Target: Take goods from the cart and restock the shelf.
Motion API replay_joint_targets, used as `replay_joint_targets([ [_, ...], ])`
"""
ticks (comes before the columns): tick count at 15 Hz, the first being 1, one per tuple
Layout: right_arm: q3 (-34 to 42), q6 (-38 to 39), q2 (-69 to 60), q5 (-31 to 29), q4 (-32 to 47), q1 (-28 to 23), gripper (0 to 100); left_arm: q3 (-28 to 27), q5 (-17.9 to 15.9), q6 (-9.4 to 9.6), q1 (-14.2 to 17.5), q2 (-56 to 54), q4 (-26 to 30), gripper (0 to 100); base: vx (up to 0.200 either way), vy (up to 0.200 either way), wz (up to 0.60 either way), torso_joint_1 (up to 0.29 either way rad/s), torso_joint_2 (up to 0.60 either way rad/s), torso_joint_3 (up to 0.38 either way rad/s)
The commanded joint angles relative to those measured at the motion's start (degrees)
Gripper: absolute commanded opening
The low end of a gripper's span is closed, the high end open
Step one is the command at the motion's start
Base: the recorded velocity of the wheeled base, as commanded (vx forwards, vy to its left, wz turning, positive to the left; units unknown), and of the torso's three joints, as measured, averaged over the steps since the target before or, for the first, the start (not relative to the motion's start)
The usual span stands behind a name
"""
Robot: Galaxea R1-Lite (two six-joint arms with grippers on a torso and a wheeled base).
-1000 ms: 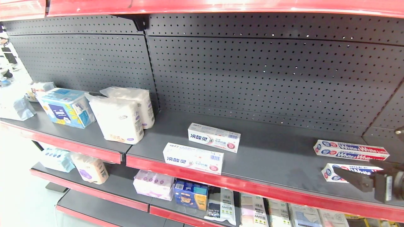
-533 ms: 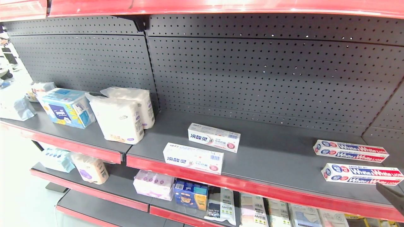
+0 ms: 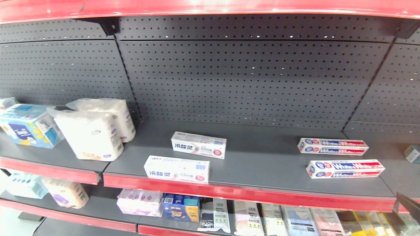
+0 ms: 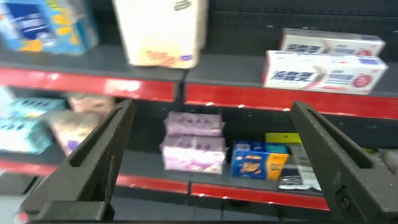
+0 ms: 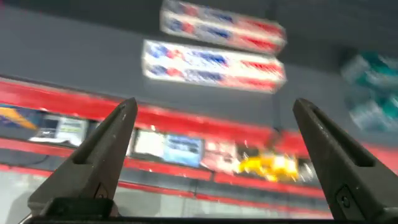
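The dark shelf (image 3: pixel 262 160) carries two white-and-pink toothpaste boxes (image 3: pixel 177 169) (image 3: pixel 199 145) near its middle. Two red, white and blue toothpaste boxes (image 3: pixel 345 168) (image 3: pixel 332 146) lie farther right. My right gripper (image 5: pixel 216 104) is open and empty, below and in front of the red, white and blue boxes (image 5: pixel 214 62); one of its fingers (image 3: pixel 408 206) shows at the lower right corner of the head view. My left gripper (image 4: pixel 212 109) hangs open and empty before the lower shelf, under the white-and-pink boxes (image 4: pixel 323 70).
White tissue roll packs (image 3: pixel 90 134) and a blue tissue pack (image 3: pixel 29 124) stand at the shelf's left. A teal box (image 3: pixel 412 153) sits at the far right. The lower shelf holds purple packs (image 4: pixel 194 140), a blue box (image 3: pixel 181 206) and flat packets. A red shelf edge (image 3: pixel 249 195) runs along the front.
My right gripper has drawn back from the front red, white and blue box, down toward the lower right corner. The head camera has turned right, shifting the whole picture left.
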Motion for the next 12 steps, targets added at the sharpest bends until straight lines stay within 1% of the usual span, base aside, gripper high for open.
replay_joint_targets([
  [1, -0.11, -0.08, 0.5, 0.06, -0.01, 0.25, 100, 0.02, 0.04, -0.04, -0.01, 0.0, 0.0, 100, 0.0, 0.0, -0.6, -0.002, 0.0, 0.007],
  [3, -0.11, -0.52, 0.5, 0.06, -0.01, 0.78, 100, 0.02, 0.04, -0.04, -0.01, 0.0, 0.0, 100, 0.0, 0.0, -0.6, 0.005, 0.0, -0.002],
  [6, 1.39, -0.7, 0.24, -0.21, -0.01, 1.75, 100, 0.02, 0.04, -0.04, -0.01, 0.0, 0.0, 100, 0.0, 0.0, 0.0, 0.0, 0.0, 0.0],
  [7, 1.74, 0.1, -0.03, 0.14, -0.01, 2.45, 100, 0.02, 0.04, -0.04, -0.01, 0.0, 0.0, 100, 0.0, 0.0, 0.0, 0.0, 0.0, 0.0],
  [9, 1.74, 2.64, 0.24, 0.41, -0.19, 2.19, 100, 0.02, 0.04, -0.04, -0.01, 0.0, 0.0, 100, 0.0, 0.0, 0.0, 0.0, 0.0, 0.0],
  [11, 2.27, 2.91, -1.43, 1.55, -0.19, 2.45, 100, 0.02, 0.04, -0.04, -0.01, 0.0, 0.0, 100, 0.0, 0.0, 0.0, 0.0, 0.0, 0.0],
  [12, 2.97, 3.08, -4.16, 4.01, -0.19, 2.36, 100, 0.02, 0.04, -0.04, -0.01, 0.0, 0.0, 100, 0.0, 0.0, 0.0, 0.0, 0.0, 0.0],
])
